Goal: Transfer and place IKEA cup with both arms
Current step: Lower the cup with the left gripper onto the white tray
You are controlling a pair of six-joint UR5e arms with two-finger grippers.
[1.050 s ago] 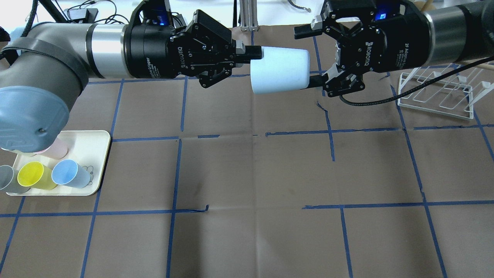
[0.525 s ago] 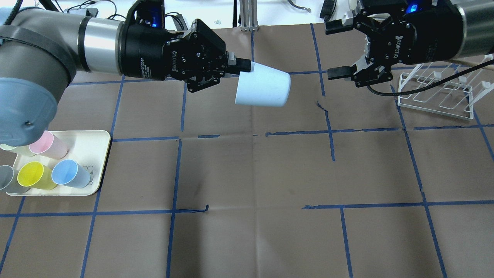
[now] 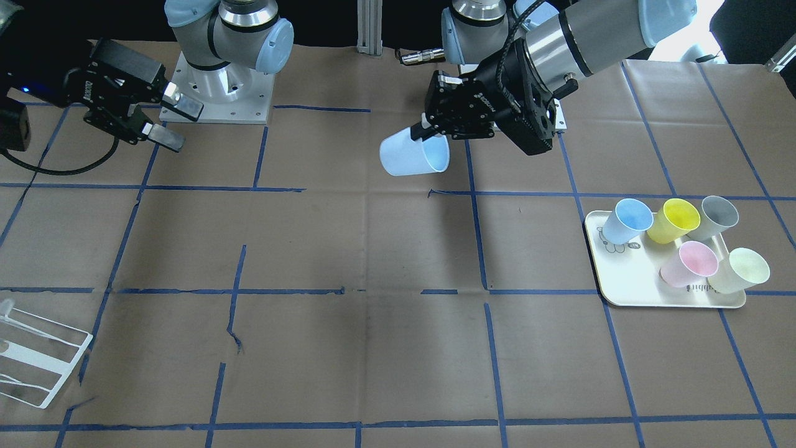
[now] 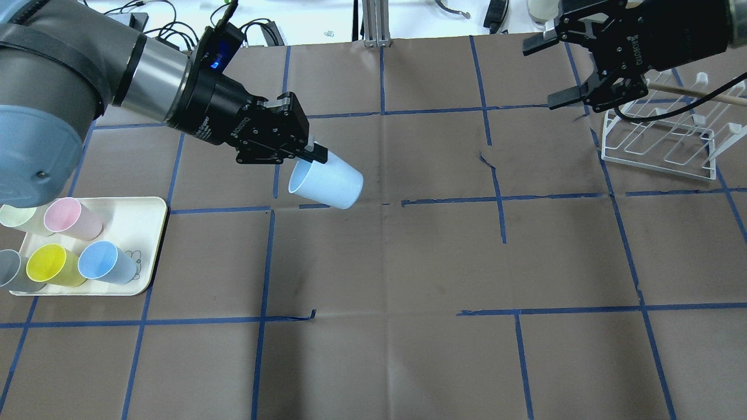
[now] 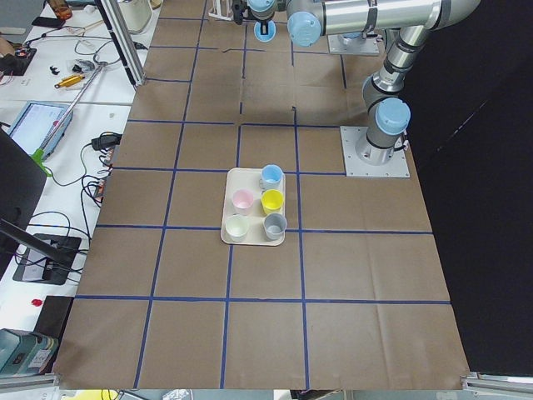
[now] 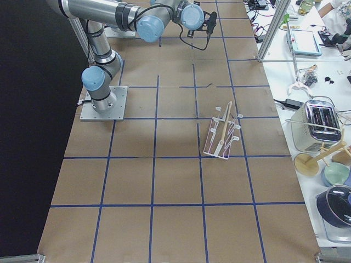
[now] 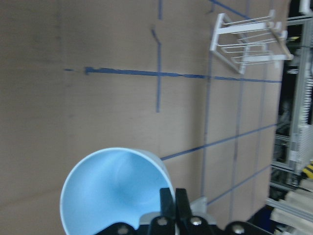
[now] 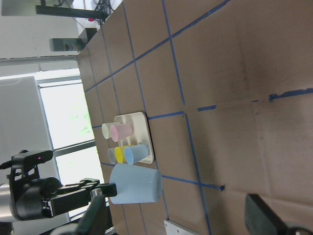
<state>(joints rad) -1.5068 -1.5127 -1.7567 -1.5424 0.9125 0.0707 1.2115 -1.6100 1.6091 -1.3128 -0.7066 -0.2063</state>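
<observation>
Since the right gripper (image 4: 543,74) let go and drew back toward the wire rack (image 4: 658,165), jaws spread and empty, the hand-over looks done. The left gripper (image 4: 314,154) alone now pinches the IKEA cup (image 4: 331,185) by its rim; the cup hangs tilted above the table, lower and nearer the tray (image 4: 135,221); both grippers read "ROBOTIQ".

Lower left of the overhead view: cream tray (image 4: 135,223) lying on a brown paper table cover (image 4: 408,262) marked with a blue tape grid. Five cups stand mouth-up on the tray. Upper row: pale-green cup (image 4: 16,216), pink cup (image 4: 73,218). Lower row: grey cup (image 4: 13,272) cut by the frame edge, yellow cup (image 4: 53,265), blue cup (image 4: 107,262), set close together. Upper right: white wire rack (image 4: 659,165) on the paper. Exterior right view, right edge: silver toaster (image 6: 321,121) on a side bench.
</observation>
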